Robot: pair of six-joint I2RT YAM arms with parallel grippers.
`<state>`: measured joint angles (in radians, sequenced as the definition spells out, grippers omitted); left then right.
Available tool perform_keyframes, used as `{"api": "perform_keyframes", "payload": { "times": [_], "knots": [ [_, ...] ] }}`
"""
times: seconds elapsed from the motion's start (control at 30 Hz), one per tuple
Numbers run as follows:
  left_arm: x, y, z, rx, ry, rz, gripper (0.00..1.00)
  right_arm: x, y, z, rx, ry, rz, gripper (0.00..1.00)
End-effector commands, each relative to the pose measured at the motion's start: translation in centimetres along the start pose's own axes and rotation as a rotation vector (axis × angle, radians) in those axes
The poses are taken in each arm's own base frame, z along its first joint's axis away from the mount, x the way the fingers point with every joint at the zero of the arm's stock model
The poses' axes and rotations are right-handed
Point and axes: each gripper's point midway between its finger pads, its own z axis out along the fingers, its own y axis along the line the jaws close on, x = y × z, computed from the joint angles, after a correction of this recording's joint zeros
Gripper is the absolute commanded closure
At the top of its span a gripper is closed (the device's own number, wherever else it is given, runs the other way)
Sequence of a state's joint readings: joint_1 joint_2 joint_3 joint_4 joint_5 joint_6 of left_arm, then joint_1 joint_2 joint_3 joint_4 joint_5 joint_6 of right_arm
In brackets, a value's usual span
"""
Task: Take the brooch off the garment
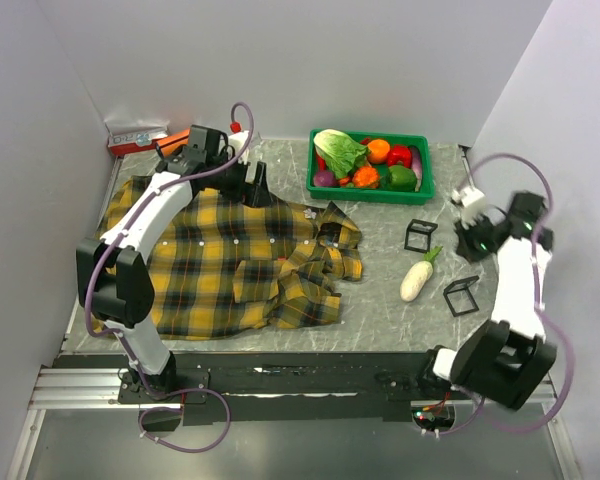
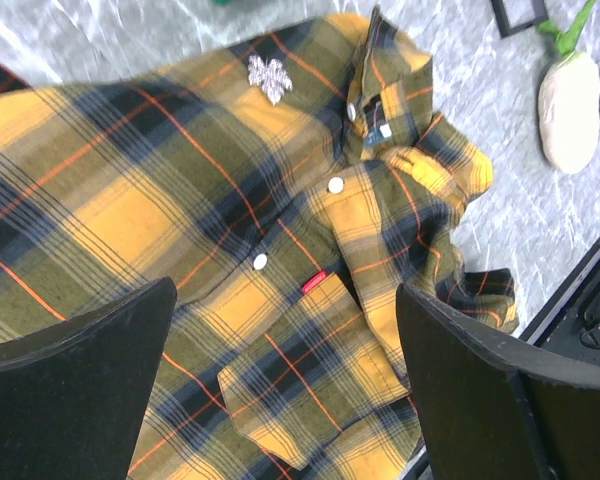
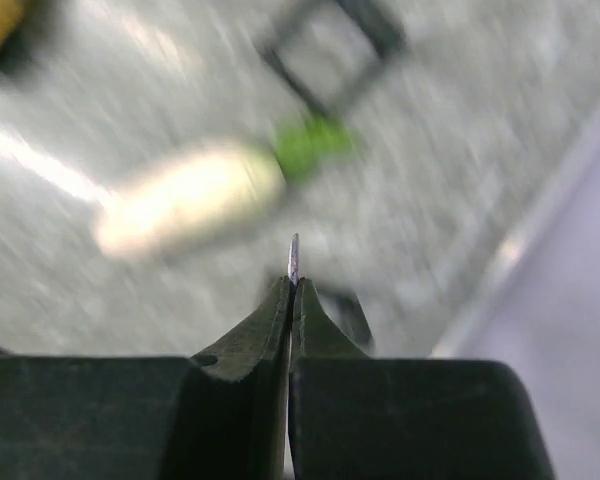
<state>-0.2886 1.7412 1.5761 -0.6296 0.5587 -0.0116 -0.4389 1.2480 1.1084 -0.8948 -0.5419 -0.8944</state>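
Observation:
The garment (image 1: pixel 220 270), a yellow-and-black plaid shirt, lies spread on the left of the table. It fills the left wrist view (image 2: pixel 180 220). The brooch (image 2: pixel 270 77), a small silvery-white ornament, sits on the shirt near the collar (image 2: pixel 385 90). My left gripper (image 1: pixel 258 188) hangs open and empty above the shirt's far edge, its fingers (image 2: pixel 75 390) wide apart. My right gripper (image 1: pixel 473 243) is far right, away from the shirt. It is shut (image 3: pixel 293 285), and a thin silvery sliver (image 3: pixel 293 255) pokes out between its tips; I cannot tell what it is.
A green basket (image 1: pixel 372 194) of vegetables stands at the back. A white radish (image 1: pixel 417 278) lies right of the shirt, blurred below the right gripper (image 3: pixel 190 200). Two black wire cubes (image 1: pixel 418 235) (image 1: pixel 461 296) stand near it. A red box (image 1: pixel 135 140) is back left. Walls close in on both sides.

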Motion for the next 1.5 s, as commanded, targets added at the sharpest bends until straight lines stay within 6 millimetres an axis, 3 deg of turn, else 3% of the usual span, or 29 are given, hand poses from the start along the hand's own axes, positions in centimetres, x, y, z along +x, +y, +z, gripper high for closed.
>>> {"api": "perform_keyframes", "payload": {
  "times": [0.0,0.13,0.23,0.4,0.43,0.5,0.53,0.57,0.63,0.8,1.03,1.13,1.27,1.47],
  "knots": [
    [-3.4,-0.6,-1.0,0.000,-0.078,0.042,0.02,6.1,0.2,-4.8,0.081,0.134,-0.110,1.00],
    [-3.7,-0.5,-0.9,-0.001,-0.086,0.044,0.02,10.3,0.4,-5.7,0.094,0.218,-0.067,1.00],
    [-3.8,-0.3,-0.8,-0.011,-0.081,0.049,0.03,11.0,0.7,-5.7,0.094,0.221,-0.058,1.00],
    [-2.9,-0.2,-0.1,0.005,-0.059,0.025,0.03,4.5,1.8,-4.7,0.043,0.017,-0.084,1.00],
    [-2.7,0.0,0.1,0.004,-0.054,0.021,0.03,2.2,2.9,-3.9,0.000,-0.017,-0.132,1.00],
    [-2.6,0.0,0.2,0.007,-0.048,0.019,0.03,-0.2,3.3,-2.8,-0.017,-0.063,-0.195,1.00],
    [-2.6,0.0,0.2,0.005,-0.047,0.018,0.03,-1.7,4.7,-1.9,-0.061,-0.080,-0.246,1.00],
    [-2.6,0.1,0.3,0.004,-0.046,0.020,0.03,-2.8,4.4,-1.2,-0.050,-0.098,-0.286,1.00],
    [-2.6,0.3,0.4,-0.005,-0.045,0.024,0.03,-3.4,4.4,0.7,-0.069,-0.065,-0.324,1.00],
    [-2.3,0.6,0.3,-0.025,-0.038,0.024,0.03,-4.6,1.4,4.8,-0.024,-0.024,-0.368,1.00],
    [-1.6,1.2,0.2,-0.052,-0.024,0.057,0.03,-7.1,-1.5,8.0,0.060,-0.016,-0.465,1.00],
    [-1.6,1.4,0.2,-0.059,-0.021,0.059,0.03,-7.5,-1.9,9.8,0.083,-0.017,-0.521,1.00],
    [-1.4,1.6,0.1,-0.072,-0.012,0.066,0.03,-6.5,-2.2,11.8,0.071,0.038,-0.540,1.00],
    [-1.2,1.2,0.1,-0.050,-0.006,0.068,0.02,-5.9,-2.5,12.9,0.074,0.065,-0.565,1.00]
  ]
}}
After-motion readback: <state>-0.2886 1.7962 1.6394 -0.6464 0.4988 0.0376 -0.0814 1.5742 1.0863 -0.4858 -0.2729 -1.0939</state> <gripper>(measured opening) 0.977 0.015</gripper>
